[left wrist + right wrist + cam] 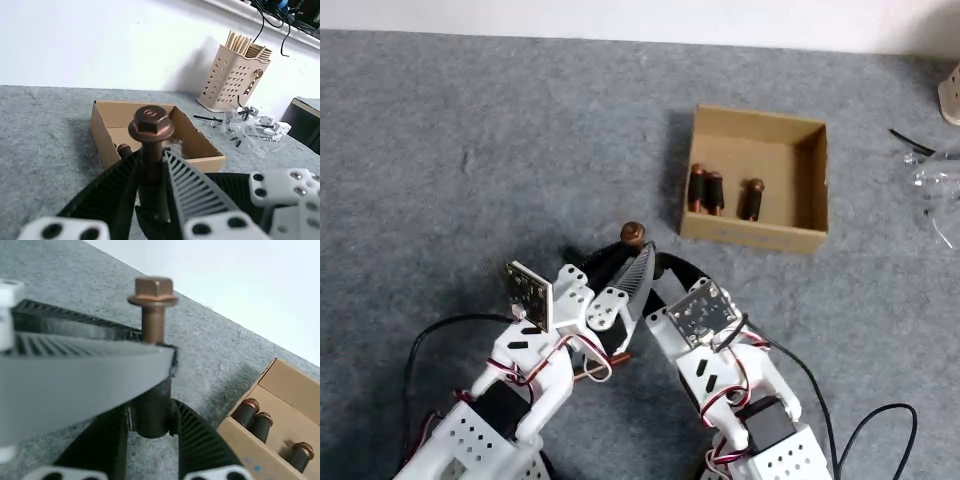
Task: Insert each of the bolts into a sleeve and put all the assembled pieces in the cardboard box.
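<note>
My left gripper [151,155] clamps the bolt [151,125], my right gripper [149,415] clenches the sleeve [152,400] under its head; the cardboard box [755,238] sits just beyond both.

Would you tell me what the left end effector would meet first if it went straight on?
Probably the cardboard box, straight beyond the left end effector and its bolt; depth is unclear.

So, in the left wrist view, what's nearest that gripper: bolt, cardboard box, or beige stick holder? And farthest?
1. bolt, gripped in the left gripper.
2. cardboard box, just behind it on the table.
3. beige stick holder, far back by the wall.
</note>
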Available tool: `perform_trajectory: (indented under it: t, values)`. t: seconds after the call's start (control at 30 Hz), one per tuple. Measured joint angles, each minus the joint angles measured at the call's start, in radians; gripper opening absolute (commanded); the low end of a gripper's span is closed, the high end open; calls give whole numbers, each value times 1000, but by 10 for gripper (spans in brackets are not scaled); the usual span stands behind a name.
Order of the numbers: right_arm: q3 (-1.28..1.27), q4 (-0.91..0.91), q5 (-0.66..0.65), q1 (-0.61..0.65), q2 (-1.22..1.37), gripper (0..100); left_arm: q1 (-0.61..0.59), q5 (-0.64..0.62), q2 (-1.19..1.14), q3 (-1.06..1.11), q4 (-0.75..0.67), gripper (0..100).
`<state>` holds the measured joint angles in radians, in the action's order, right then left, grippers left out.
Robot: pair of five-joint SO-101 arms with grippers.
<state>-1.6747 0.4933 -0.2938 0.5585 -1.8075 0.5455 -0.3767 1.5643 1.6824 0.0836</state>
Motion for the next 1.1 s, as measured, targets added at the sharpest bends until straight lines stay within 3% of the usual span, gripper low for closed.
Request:
perform_trajectory:
  t: [0.67, 0.9, 1.1]
  values:
    - [0, 0, -60, -3, 0, 5, 0, 0, 0, 0, 0, 15]
    - [0, 0, -61, -8, 0, 5, -3, 2, 0, 0, 0, 222]
    - [0, 0, -61, -15, 0, 5, -2, 5, -2, 0, 0, 234]
